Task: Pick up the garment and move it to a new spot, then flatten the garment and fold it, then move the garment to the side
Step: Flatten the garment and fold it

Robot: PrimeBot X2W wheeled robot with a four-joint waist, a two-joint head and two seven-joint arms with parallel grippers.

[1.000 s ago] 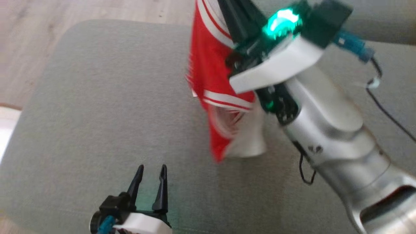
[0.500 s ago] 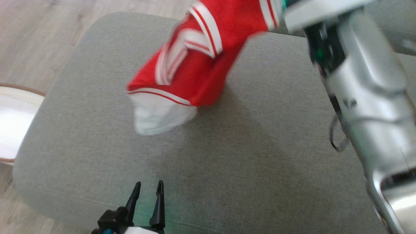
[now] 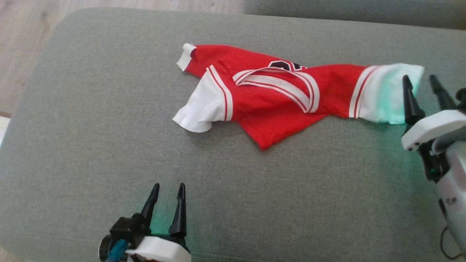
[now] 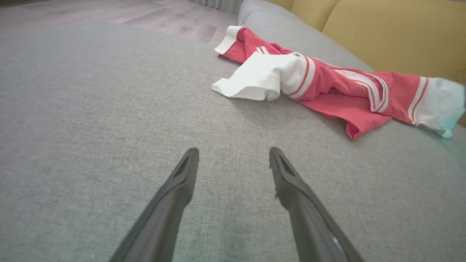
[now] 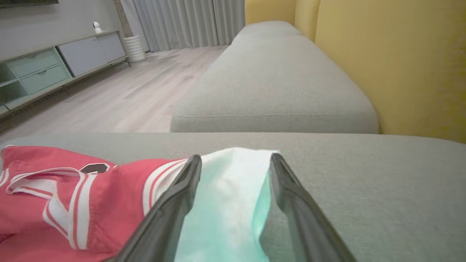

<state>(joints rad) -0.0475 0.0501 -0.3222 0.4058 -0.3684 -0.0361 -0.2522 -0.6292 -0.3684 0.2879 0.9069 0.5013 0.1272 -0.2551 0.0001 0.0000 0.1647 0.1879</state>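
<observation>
The garment (image 3: 276, 105), a red jersey with white striped sleeves, lies crumpled and stretched out left to right on the grey sofa cushion (image 3: 91, 109). My right gripper (image 3: 419, 78) is open at the garment's right end. In the right wrist view the white sleeve (image 5: 233, 203) lies between its spread fingers (image 5: 174, 203), low over the cushion. My left gripper (image 3: 169, 185) is open near the cushion's front edge, well short of the garment (image 4: 327, 87), with nothing between its fingers (image 4: 174, 196).
A second grey cushion (image 5: 276, 80) continues beyond the far edge. The yellow backrest (image 5: 400, 65) runs along the right side. Wooden floor (image 3: 22, 29) lies past the cushion's left edge. A low cabinet (image 5: 54, 62) stands across the room.
My right gripper has opened and let go of the garment, which hung from it before and now lies spread on the cushion. The right arm has dropped to the right. The camera shifted.
</observation>
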